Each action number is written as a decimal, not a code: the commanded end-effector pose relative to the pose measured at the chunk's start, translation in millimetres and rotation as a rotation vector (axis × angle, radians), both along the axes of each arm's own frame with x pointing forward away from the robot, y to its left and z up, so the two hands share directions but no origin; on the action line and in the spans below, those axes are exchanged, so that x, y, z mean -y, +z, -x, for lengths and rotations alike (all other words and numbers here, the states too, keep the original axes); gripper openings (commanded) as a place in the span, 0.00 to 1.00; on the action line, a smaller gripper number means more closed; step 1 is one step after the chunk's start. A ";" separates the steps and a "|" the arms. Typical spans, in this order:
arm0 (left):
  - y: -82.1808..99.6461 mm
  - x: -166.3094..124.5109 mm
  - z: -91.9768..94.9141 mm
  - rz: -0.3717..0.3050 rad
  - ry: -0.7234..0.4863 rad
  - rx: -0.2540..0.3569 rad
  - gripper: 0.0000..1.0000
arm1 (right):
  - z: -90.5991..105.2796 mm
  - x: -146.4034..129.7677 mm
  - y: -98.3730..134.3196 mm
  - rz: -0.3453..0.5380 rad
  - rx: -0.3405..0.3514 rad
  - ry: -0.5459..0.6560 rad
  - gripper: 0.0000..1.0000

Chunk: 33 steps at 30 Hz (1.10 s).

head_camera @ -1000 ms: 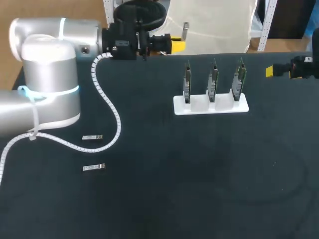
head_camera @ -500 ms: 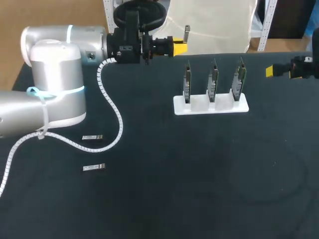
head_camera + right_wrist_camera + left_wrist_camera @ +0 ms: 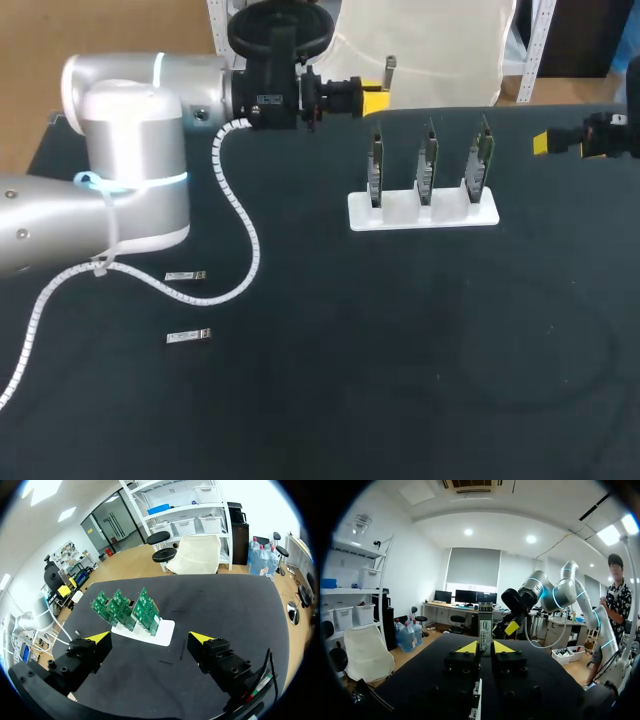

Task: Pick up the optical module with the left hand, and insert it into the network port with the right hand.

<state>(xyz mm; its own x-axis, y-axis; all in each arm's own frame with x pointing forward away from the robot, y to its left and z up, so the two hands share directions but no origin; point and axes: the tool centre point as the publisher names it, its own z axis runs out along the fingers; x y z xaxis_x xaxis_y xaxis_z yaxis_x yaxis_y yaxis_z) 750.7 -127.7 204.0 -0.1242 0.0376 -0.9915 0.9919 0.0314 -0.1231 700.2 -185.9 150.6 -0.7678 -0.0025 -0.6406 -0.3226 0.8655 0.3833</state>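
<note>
My left gripper (image 3: 374,96) hovers at the table's back edge, just behind the left end of the board stand, shut on an optical module (image 3: 390,67) that sticks up between its yellow tips. In the left wrist view the module (image 3: 485,627) stands upright, pinched between the fingers of the gripper (image 3: 485,649). A white stand (image 3: 423,211) holds three upright green network boards (image 3: 427,165). My right gripper (image 3: 543,143) waits at the far right edge, open and holding nothing. In the right wrist view that gripper (image 3: 150,639) looks toward the boards (image 3: 127,609) from a distance.
Two more optical modules (image 3: 185,275) (image 3: 188,336) lie flat on the black table at the left, near the left arm's white cable (image 3: 235,220). My right arm's gripper (image 3: 512,627) shows ahead in the left wrist view.
My left arm has swung rightward along the back edge, carrying the module closer to the boards. The right arm has kept still.
</note>
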 end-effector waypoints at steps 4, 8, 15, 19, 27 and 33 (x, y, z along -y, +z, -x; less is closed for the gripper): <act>-5.9 5.0 -7.6 -0.005 0.002 -0.010 0.00 | 0.8 -0.9 0.3 0.003 0.001 -0.004 1.00; -8.4 4.3 -8.8 -0.009 0.011 -0.005 0.00 | 0.8 -0.9 0.3 0.003 0.001 -0.004 1.00; -15.1 -1.0 -7.0 -0.020 0.025 -0.007 0.00 | 0.8 -0.9 0.3 0.003 0.001 -0.004 1.00; -19.7 -2.0 -6.9 -0.025 0.034 -0.023 0.00 | 0.8 -0.9 0.3 0.003 0.001 -0.004 1.00; -20.9 -4.8 -6.8 -0.018 0.047 -0.041 0.00 | 0.8 -0.9 0.3 0.003 0.001 -0.004 1.00; -22.2 -4.3 -4.7 -0.025 0.042 -0.037 0.00 | 0.8 -0.9 0.3 0.003 0.001 -0.004 1.00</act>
<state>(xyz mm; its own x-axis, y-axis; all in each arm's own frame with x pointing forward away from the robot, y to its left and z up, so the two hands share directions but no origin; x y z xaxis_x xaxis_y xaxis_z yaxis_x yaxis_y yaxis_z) 758.2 -124.0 181.7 -0.1643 0.0589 -0.9846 0.9847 0.0684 -0.1602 700.2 -185.9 150.6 -0.7678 -0.0025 -0.6406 -0.3226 0.8655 0.3833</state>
